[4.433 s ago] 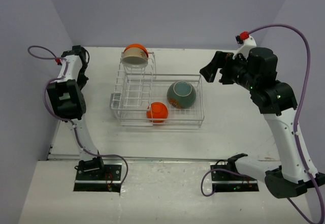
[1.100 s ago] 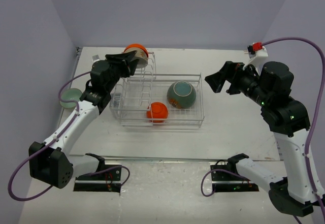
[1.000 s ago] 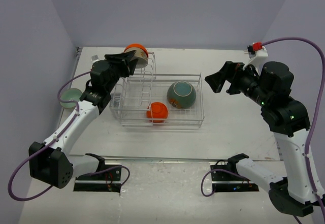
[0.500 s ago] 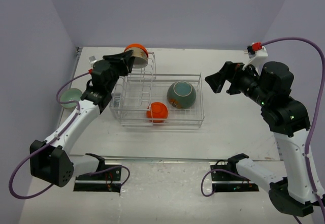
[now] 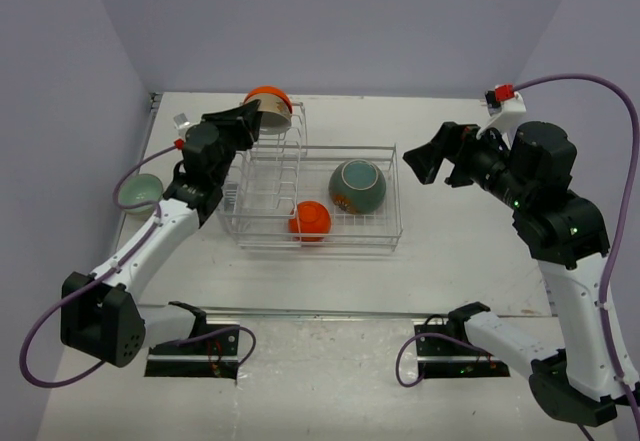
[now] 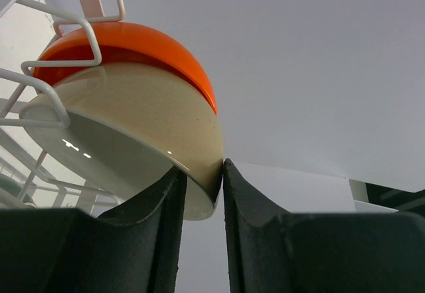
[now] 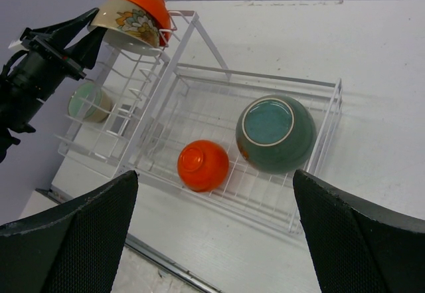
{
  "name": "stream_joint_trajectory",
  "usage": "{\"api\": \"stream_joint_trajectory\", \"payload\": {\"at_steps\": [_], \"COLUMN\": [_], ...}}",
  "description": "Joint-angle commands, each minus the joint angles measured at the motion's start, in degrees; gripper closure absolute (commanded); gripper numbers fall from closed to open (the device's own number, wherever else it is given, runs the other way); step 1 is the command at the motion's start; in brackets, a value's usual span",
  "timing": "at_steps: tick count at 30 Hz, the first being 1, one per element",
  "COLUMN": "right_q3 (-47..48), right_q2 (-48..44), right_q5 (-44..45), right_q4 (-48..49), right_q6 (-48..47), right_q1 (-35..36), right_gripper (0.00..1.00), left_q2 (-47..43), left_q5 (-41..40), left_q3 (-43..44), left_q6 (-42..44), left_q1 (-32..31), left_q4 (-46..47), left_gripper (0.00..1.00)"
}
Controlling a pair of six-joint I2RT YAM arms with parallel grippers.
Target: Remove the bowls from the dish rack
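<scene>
two bowls sat in the low basket of the dish rack (image 5: 320, 245), both upside down: a small orange bowl (image 5: 310, 220) by the near wall and a larger teal bowl (image 5: 357, 186) just behind and to its right, the two apart. left of the rack, a pale green bowl (image 5: 141, 189) stood upright on the table (image 5: 450, 261), outside the wires. the right gripper (image 5: 432, 156) hung in the air by the rack's right end, its fingers spread wide with nothing between them. farthest back, on the tall plate slots, a cream bowl (image 5: 268, 116) leaned on its side, with a second orange bowl (image 5: 266, 94) nested behind it.

the left gripper (image 5: 250, 119) reached up to that pair. both wrist cameras showed it: the two dark fingers (image 6: 166, 220) were closing on the cream bowl's rim, one inside the bowl and one outside, touching the wall.

the markings that could be made out were a flower pattern in orange and green on the cream bowl's side (image 7: 129, 19), clear from the right wrist and faint from above, and an orange one on the teal bowl's side. the right wrist also showed the teal bowl's pale foot ring (image 7: 269, 121).
</scene>
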Motion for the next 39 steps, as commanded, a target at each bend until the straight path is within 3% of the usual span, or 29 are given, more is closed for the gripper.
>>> {"api": "stream_joint_trajectory", "payload": {"at_steps": [1, 8, 14, 39], "right_q3": [-0.05, -0.4, -0.57, -0.84], "right_q2": [-0.29, -0.29, -0.29, 0.42], "right_q5": [0.18, -0.17, 0.09, 0.09], "right_q4": [2.06, 2.24, 1.97, 2.5], "right_q6": [-1.19, -1.11, -1.19, -1.28], "right_q1": [0.27, 0.27, 0.27, 0.27], "right_gripper": [0.01, 0.01, 0.01, 0.01], "left_q2": [0.48, 1.53, 2.94, 1.62], "left_q5": [-3.18, -3.63, -2.75, -2.92], "left_q3": [-1.37, -2.86, -3.04, -9.27], "left_q6": [0.68, -0.11, -0.73, 1.29], "left_q1": [-0.6, -1.21, -1.91, -2.62], "left_q4": [2.77, 6.29, 9.98, 26.58], "left_gripper": [0.73, 0.83, 1.0, 1.0]}}
